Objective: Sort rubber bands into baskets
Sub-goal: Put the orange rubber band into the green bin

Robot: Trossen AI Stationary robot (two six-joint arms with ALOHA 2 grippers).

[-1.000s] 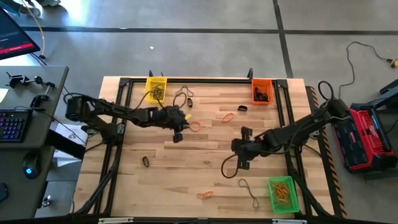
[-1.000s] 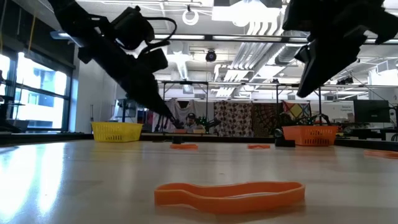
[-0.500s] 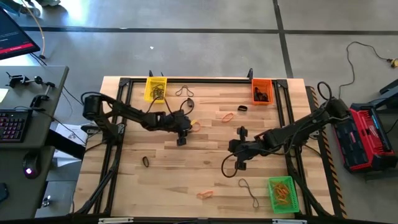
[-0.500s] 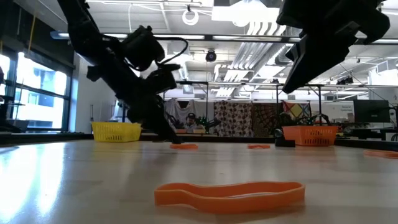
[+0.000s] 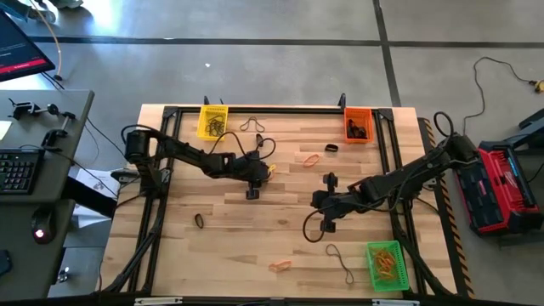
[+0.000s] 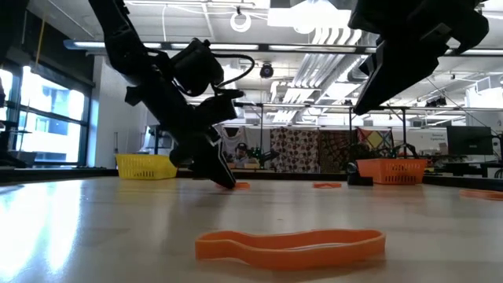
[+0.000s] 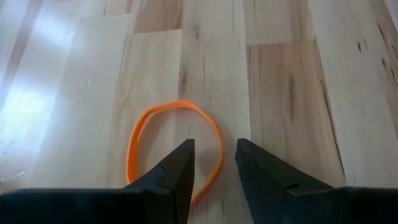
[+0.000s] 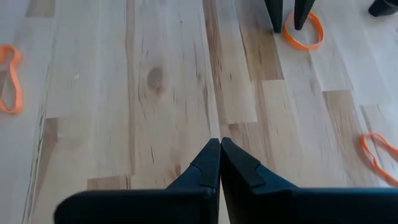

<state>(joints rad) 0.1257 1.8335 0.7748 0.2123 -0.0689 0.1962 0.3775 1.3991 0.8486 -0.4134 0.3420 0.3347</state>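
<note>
On the wooden table (image 5: 255, 229), three baskets near the edges: yellow basket (image 5: 212, 121) and orange basket (image 5: 358, 124) along the far side, green basket (image 5: 385, 264) at a near corner, contents too small to sort out from above. Left gripper (image 7: 213, 163) down near the middle, fingers parted and straddling one edge of an orange rubber band (image 7: 173, 144) lying flat on the wood; not pinching it, and the band's near edge hidden behind the finger. Right gripper (image 8: 219, 151) over bare boards more toward the green basket, fingers pressed together, nothing between them. Other loose bands scattered about: one orange (image 6: 289, 242) right up close in the low view, one black (image 5: 199, 221) on the left side, barely a speck.
</note>
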